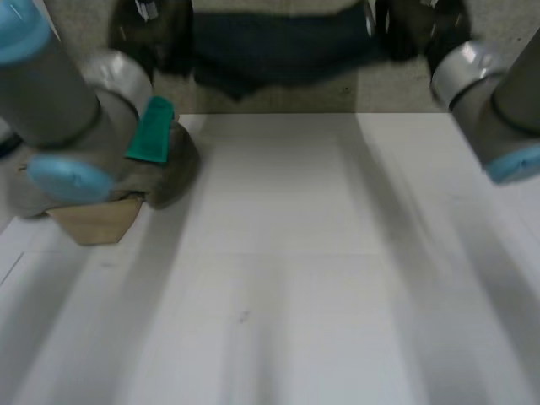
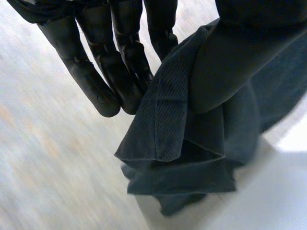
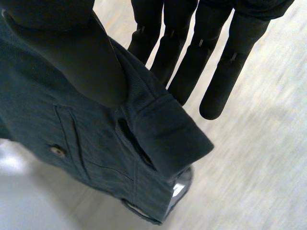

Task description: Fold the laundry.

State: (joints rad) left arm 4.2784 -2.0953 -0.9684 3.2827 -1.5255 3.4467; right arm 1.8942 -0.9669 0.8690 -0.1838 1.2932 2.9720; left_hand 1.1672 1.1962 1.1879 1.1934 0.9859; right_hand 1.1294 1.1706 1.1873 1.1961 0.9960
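With my left hand point(image 2: 115, 72) and right hand point(image 3: 81, 57) each pinching the dark blue twill garment point(image 1: 278, 51) between thumb and fingers beyond the white table point(image 1: 295, 253)'s far edge, I'd pull both evenly so it lands flat.

You are looking at no readable text. The pale tag point(image 3: 178, 189) inside the dark garment point(image 3: 96, 158) is showing nothing legible.

Beyond the counter point(image 1: 278, 253), you'll find the dark garment point(image 1: 278, 55) with both ends covered by the arms. The left robot hand point(image 2: 225, 62) and right robot hand point(image 3: 72, 57) each hide cloth under the thumb; the garment's rest runs past each frame.
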